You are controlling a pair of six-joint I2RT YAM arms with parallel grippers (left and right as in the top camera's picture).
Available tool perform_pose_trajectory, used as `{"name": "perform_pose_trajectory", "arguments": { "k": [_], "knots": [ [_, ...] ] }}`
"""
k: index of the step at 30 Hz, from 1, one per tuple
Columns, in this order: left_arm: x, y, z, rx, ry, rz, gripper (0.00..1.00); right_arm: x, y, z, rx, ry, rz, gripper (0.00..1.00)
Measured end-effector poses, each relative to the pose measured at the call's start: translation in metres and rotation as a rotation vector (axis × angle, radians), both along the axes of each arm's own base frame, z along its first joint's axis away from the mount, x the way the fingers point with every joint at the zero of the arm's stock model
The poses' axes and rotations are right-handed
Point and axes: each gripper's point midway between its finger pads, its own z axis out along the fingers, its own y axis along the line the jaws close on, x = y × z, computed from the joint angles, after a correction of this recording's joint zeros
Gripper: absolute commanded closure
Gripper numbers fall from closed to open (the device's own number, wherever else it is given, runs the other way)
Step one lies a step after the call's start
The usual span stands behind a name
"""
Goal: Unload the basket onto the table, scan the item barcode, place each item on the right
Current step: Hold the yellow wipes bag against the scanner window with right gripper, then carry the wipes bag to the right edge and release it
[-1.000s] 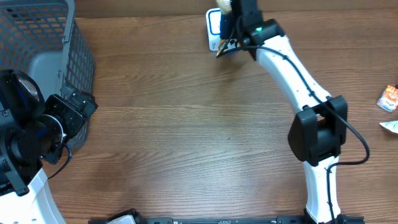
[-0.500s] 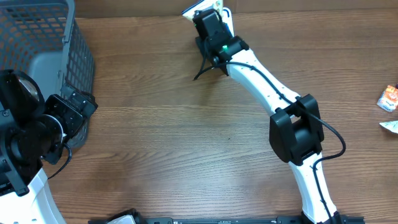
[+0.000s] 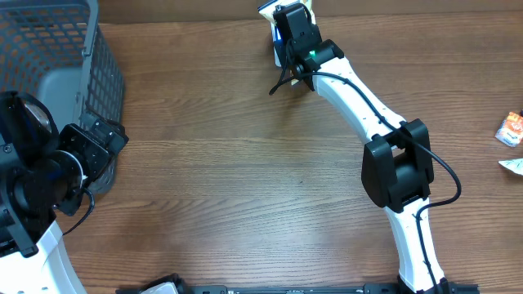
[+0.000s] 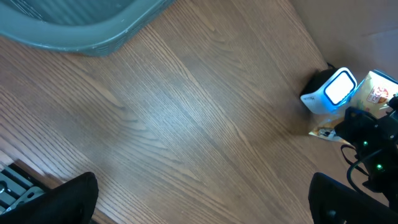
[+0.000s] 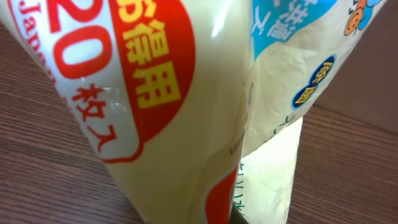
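1. Right pincer (image 3: 288, 18): I see it at the 12 o'clock edge of the tabletop (image 3: 245, 180) in the overhead view, at the end of its outstretched arm. It is clenched on the packet.
2. Packet (image 5: 186, 124): cream wrapper with a red panel, a large "20" and a light-blue panel. It fills the right wrist view, held upright above the wood. From the left wrist view it sits just beside the scanner, on its 3 o'clock side.
3. Scanner (image 4: 333, 92): small dark-bodied unit with a white front and a lit, blue-white window, standing on the tabletop at 12 o'clock in the overhead view.
4. Left pincer (image 4: 202, 190): released, jaws spread wide, nothing between them. In the overhead view its arm sits at 8 o'clock, well apart from the scanner.
5. Basket (image 3: 102, 73): grey mesh, at 10 o'clock in the overhead view, near the left arm.
6. Two small loose sachets (image 3: 511, 128): at the 3 o'clock edge, one orange and white, the other pale.
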Motion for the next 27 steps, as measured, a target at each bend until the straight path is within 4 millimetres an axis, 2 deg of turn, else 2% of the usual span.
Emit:
{"name": "perform_pose_trajectory", "arguments": {
  "k": [9, 17, 21, 24, 27],
  "knots": [
    [0.000, 0.000, 0.000, 0.000, 0.000, 0.000, 0.00, -0.002, -0.008, -0.016, -0.015, 0.046, -0.012, 0.96],
    [0.000, 0.000, 0.000, 0.000, 0.000, 0.000, 0.00, -0.002, -0.036, -0.024, 0.005, 0.092, -0.090, 0.96],
    [0.000, 0.000, 0.000, 0.000, 0.000, 0.000, 0.00, -0.009, -0.045, -0.027, -0.012, 0.129, -0.129, 0.96],
    [0.000, 0.000, 0.000, 0.000, 0.000, 0.000, 0.00, -0.009, -0.050, -0.015, -0.017, 0.130, -0.163, 0.96],
    [0.000, 0.000, 0.000, 0.000, 0.000, 0.000, 0.00, -0.007, -0.060, 0.017, 0.007, 0.106, -0.216, 0.96]
  ]
}}
